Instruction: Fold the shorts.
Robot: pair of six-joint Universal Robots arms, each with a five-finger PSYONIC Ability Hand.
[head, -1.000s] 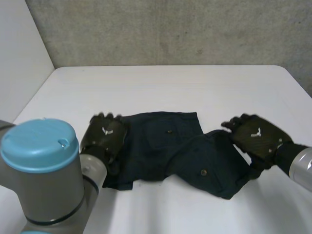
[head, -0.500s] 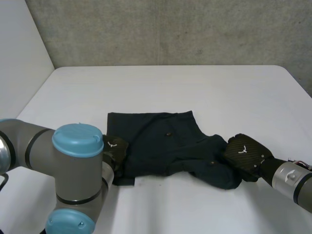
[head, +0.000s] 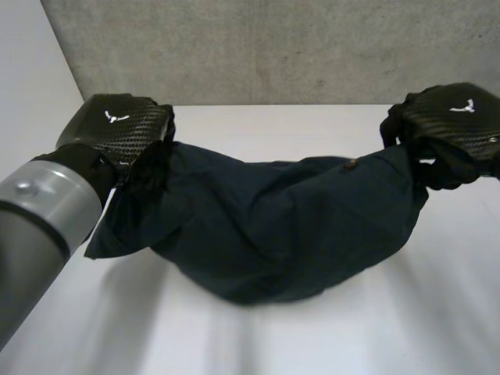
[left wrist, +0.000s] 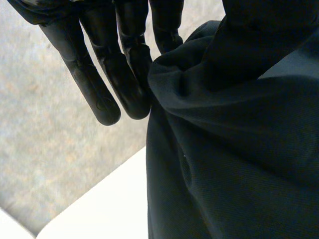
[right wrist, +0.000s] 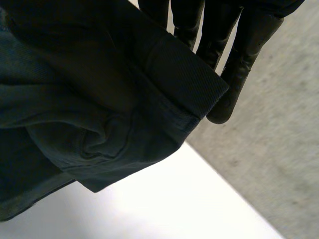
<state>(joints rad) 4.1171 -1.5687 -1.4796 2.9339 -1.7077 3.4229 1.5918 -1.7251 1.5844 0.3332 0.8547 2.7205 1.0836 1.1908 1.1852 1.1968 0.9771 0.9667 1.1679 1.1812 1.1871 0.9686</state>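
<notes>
The dark navy shorts [head: 273,226] hang in the air between my two hands, sagging in the middle above the white table [head: 336,336]. My left hand [head: 117,125] is shut on the shorts' left end, and a flap droops below it. My right hand [head: 457,117] is shut on the right end, near a small button [head: 353,163]. In the left wrist view the fingers [left wrist: 99,74] lie along a bunched fold of the shorts [left wrist: 234,149]. In the right wrist view a hemmed edge of the shorts [right wrist: 99,99] is pressed against the fingers [right wrist: 244,50].
A grey concrete wall [head: 273,47] stands behind the table's far edge. A pale wall [head: 31,86] rises at the left. The shorts' lowest part hangs just over the table's middle.
Both hands closed on the ends of the shorts, which lay flat on the table, and lifted them up. The cloth now hangs slack between the raised hands.
</notes>
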